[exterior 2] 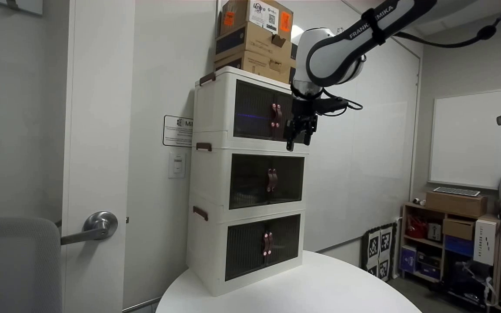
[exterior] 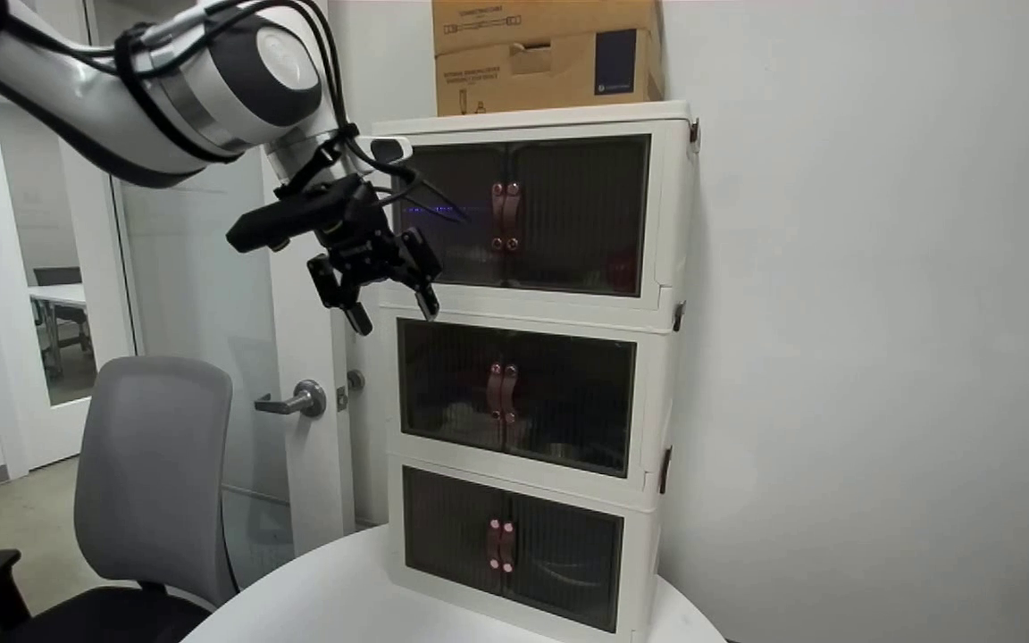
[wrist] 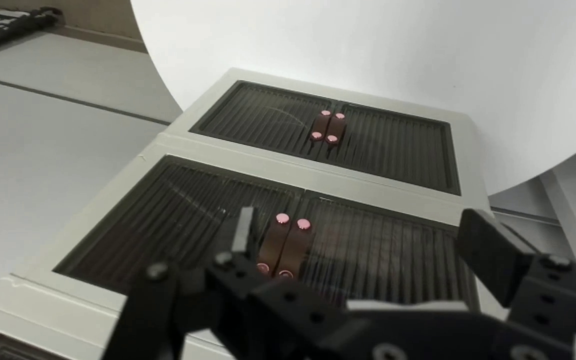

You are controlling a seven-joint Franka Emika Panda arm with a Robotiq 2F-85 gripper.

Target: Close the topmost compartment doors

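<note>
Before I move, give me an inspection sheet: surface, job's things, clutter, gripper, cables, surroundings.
Surface: round white table, bearing the cream three-tier cabinet.
Job's things: topmost smoky brown-grey translucent doors look shut, brown strap handles side by side.
Clutter: brown cardboard boxes stacked on the cabinet.
Grippers: black two-fingered gripper open, holding nothing, in front of the cabinet; no door contact seen.
Cables: black cable sags from the white-and-black arm, apart from the cabinet.
Surroundings: grey mesh-backed chair; white-framed glass door with silver lever handle.
</note>
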